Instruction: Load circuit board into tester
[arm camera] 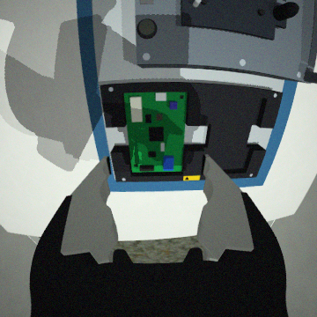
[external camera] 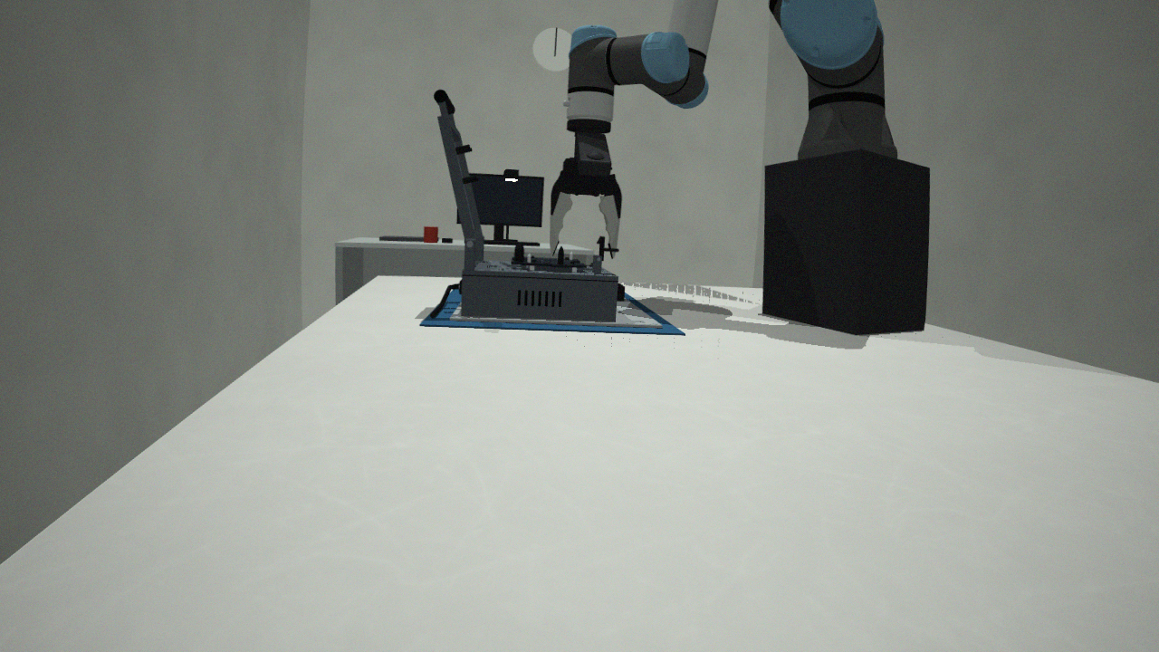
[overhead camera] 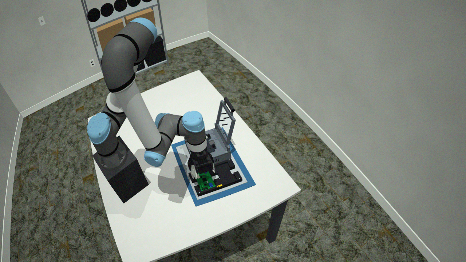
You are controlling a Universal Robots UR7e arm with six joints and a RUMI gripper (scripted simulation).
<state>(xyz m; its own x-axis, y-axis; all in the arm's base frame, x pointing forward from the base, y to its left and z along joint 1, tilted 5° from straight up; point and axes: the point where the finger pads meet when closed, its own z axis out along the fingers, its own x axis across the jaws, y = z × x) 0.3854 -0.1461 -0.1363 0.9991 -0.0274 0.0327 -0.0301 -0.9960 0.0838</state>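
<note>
One half-open, empty gripper (arm camera: 157, 207) is hovering above the circuit board (arm camera: 154, 132), risking a finger hitting the tray (arm camera: 229, 132) wall while descending

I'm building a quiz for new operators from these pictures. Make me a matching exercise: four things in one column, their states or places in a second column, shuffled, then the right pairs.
Things:
1. circuit board
2. tester lid
3. gripper
4. blue-bordered mat

States or places:
A. raised, standing nearly upright
B. lying under both the tray and the tester
C. lying in the left bay of the black tray
D. jaws apart, holding nothing, above the tray

Pairs: 1-C, 2-A, 3-D, 4-B
</note>
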